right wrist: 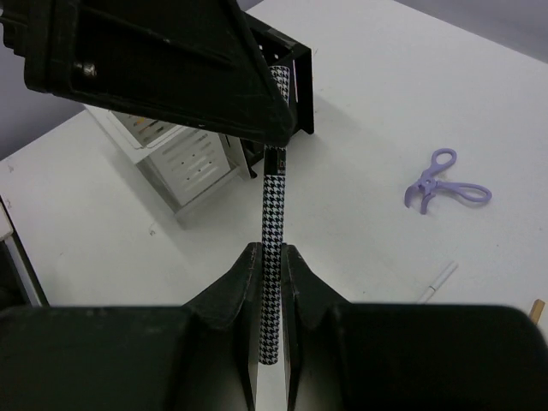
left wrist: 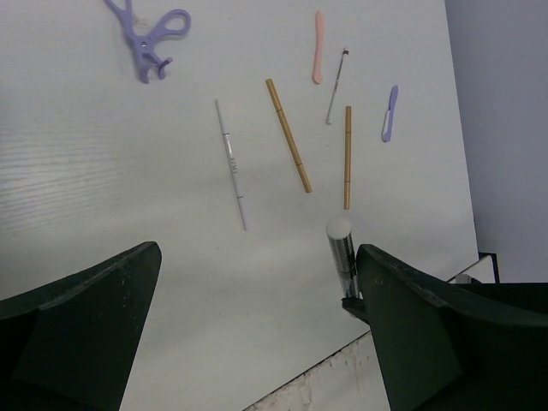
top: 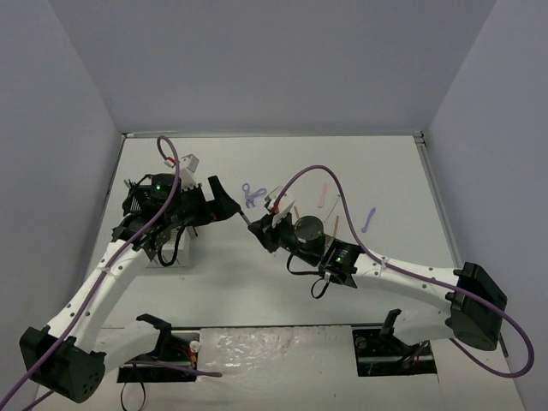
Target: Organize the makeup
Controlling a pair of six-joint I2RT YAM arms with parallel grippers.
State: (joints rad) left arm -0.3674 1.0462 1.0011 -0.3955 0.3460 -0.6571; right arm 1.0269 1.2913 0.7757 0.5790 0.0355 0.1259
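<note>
I'm seeing the right gripper (right wrist: 271,250) clamping a houndstooth stick (right wrist: 272,201) near its lower end. The stick is pointing out from the fingers toward 12 o'clock in the right wrist view, and its far end is running in behind the left gripper (left wrist: 257,257). The left jaws are sitting wide apart. In the left wrist view the stick's round end is showing just beside the 3 o'clock finger, and I can't tell if they're touching. From the top, the two grippers are meeting over the table (top: 402,180), the right one at 4 o'clock of the left. The organizer box (right wrist: 184,154) is sitting under the left arm, on the 9 o'clock side. The rest of the makeup is lying loose and apart in the left wrist view: a purple scissor-like tool (left wrist: 150,34) at 11 o'clock, a pink tool (left wrist: 318,47) at 12 with a thin brush (left wrist: 336,86) just beside it, and a lilac tool (left wrist: 390,113) at 2. One tan stick (left wrist: 288,134) and a second tan stick (left wrist: 348,157) are lying near centre, with a thin white pencil (left wrist: 230,163) at 9 o'clock of them.
</note>
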